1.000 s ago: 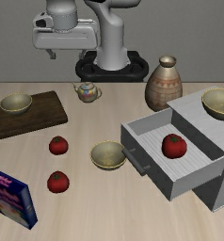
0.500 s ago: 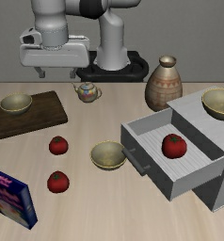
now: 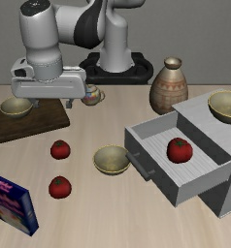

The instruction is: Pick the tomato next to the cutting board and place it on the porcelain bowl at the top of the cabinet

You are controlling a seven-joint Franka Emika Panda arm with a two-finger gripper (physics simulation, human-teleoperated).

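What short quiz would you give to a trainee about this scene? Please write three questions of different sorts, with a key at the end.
1. True or false: the drawer of the cabinet is open and holds a tomato.
2. How many tomatoes lie on the table, outside the drawer?
3. What stands on the cutting board? A: a bowl. B: a knife. C: a cup.

Key
1. True.
2. Two: in the exterior view, the upper tomato and the lower tomato.
3. A, the bowl.
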